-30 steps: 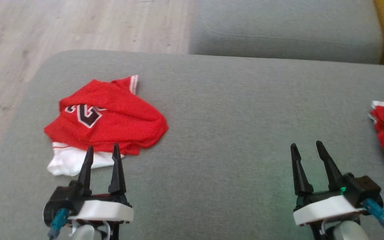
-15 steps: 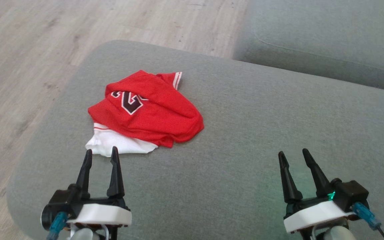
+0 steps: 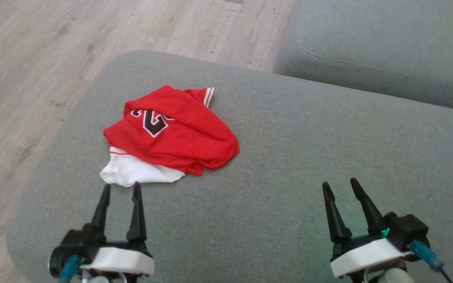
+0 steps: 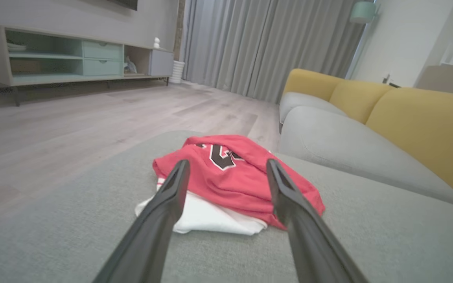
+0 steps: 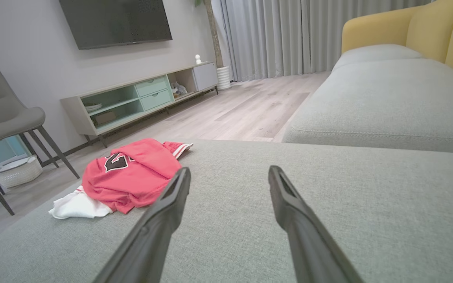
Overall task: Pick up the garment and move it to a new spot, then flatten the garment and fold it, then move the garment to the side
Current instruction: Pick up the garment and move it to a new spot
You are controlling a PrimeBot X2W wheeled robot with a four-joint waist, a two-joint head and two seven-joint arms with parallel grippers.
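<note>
The garment (image 3: 175,137) is a red jersey with a dark, white-edged number, crumpled in a heap with a white part sticking out at its near side, on the grey sofa cushion (image 3: 289,149). My left gripper (image 3: 120,188) is open just short of the white part, nothing between its fingers. In the left wrist view the garment (image 4: 230,177) lies straight ahead between the open fingers (image 4: 171,196). My right gripper (image 3: 340,184) is open over bare cushion, well to the right. From the right wrist the garment (image 5: 132,177) lies ahead to the left.
The cushion's rounded left edge (image 3: 53,149) drops to a wooden floor (image 3: 34,47). A second grey seat cushion (image 3: 387,43) lies beyond, with yellow backrests (image 4: 419,125). A TV cabinet (image 5: 140,98), a grey chair (image 5: 2,118) and a white basket (image 5: 16,171) stand across the room.
The head camera has swung left and down, so the whole picture shifted; a second red cloth at the right edge left the view. The garment lies unmoved and both grippers stay open.
</note>
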